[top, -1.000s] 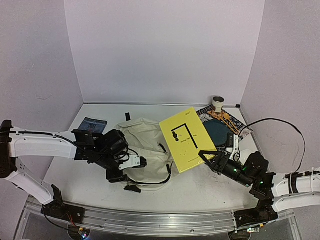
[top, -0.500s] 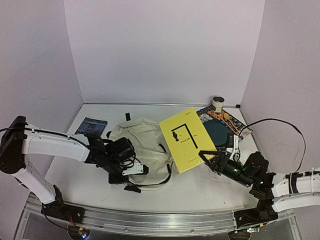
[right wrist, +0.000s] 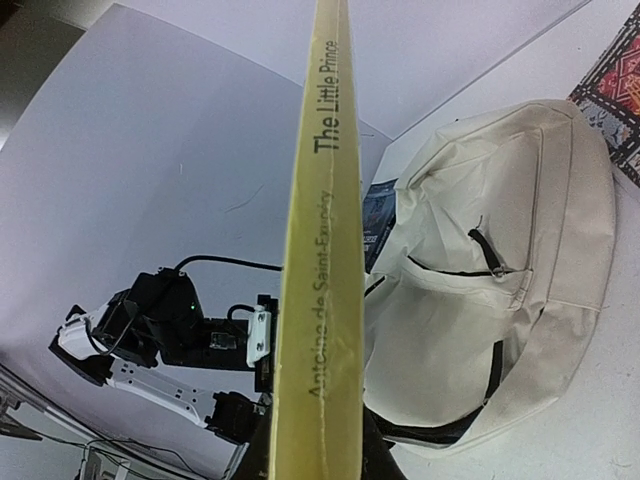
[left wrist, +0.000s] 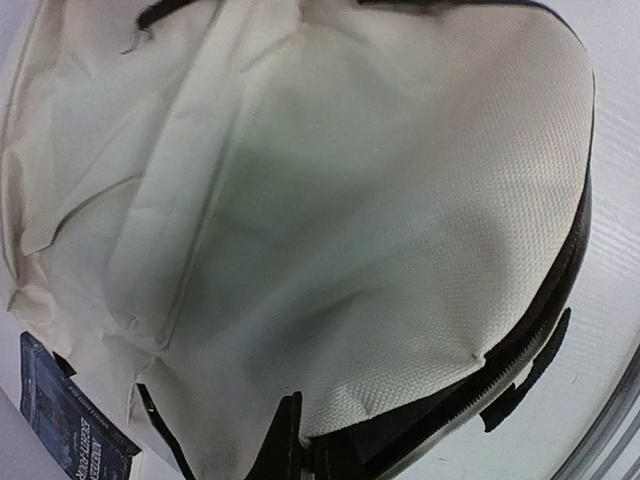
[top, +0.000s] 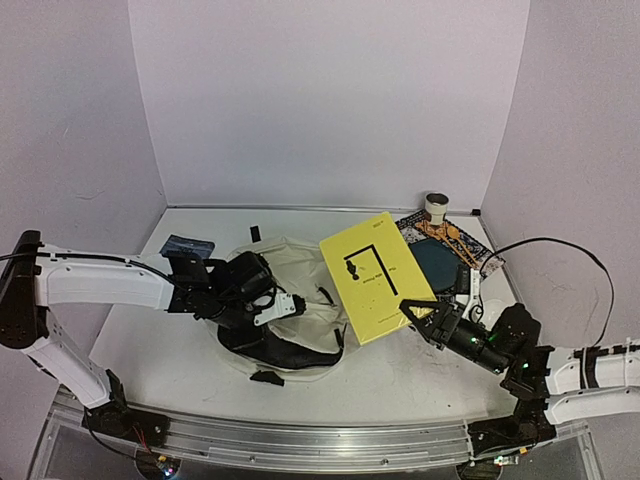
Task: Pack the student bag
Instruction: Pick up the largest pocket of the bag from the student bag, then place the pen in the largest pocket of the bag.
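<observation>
bag: student bag (top: 290, 268), cream with black zip lines, lies flat on the table (top: 180, 350), left of centre, front pocket facing up
bag opening: near edge is raised, dark inside shows along the near side; a black strap end lies on the table just near of it
left pincer: left gripper (top: 288, 306) is over the bag's near-left part, clamped tight on the fabric at the zip edge; in the left wrist view the dark fingers (left wrist: 290, 445) pinch that rim, cream cloth fills the rest
right pincer: right gripper (top: 411, 311) is closed on the near corner of the yellow book (top: 375, 275)
book: held off the table, tilted, over the bag's right edge; spine in the right wrist view reads "The Little Prince"
left of bag: dark blue booklet (top: 187, 247), flat, just beside the bag's far-left side
far right: patterned mat (top: 462, 240) with a dark teal item (top: 436, 264) on it; small white cup (top: 436, 204) beyond it
</observation>
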Motion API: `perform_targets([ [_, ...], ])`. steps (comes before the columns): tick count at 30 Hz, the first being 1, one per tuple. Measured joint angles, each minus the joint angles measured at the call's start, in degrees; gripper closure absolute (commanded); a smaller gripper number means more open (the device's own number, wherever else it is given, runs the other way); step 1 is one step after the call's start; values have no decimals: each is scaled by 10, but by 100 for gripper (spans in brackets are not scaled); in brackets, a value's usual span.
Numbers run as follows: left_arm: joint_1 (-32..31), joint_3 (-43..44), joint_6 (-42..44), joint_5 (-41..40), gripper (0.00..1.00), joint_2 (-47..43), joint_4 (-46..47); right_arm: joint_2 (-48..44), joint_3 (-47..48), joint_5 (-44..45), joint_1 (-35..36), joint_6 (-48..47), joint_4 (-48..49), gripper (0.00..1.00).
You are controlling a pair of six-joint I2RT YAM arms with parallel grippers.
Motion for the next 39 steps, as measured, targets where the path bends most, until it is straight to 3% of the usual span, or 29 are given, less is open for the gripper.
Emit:
perform_targets([
  [11, 0, 32, -138, -125, 100, -13, 51, -83, 12, -36, 0, 2, -31, 100],
  [19, 3, 93, -214, -186, 100, 9, 75, -28, 47, -95, -1, 26, -28, 100],
  [30, 88, 191, -282, -182, 100, 76, 82, -15, 47, -138, 19, 50, -66, 100],
  [39, 97, 242, -298, -148, 100, 81, 85, 42, 56, -141, 51, 59, -78, 100],
])
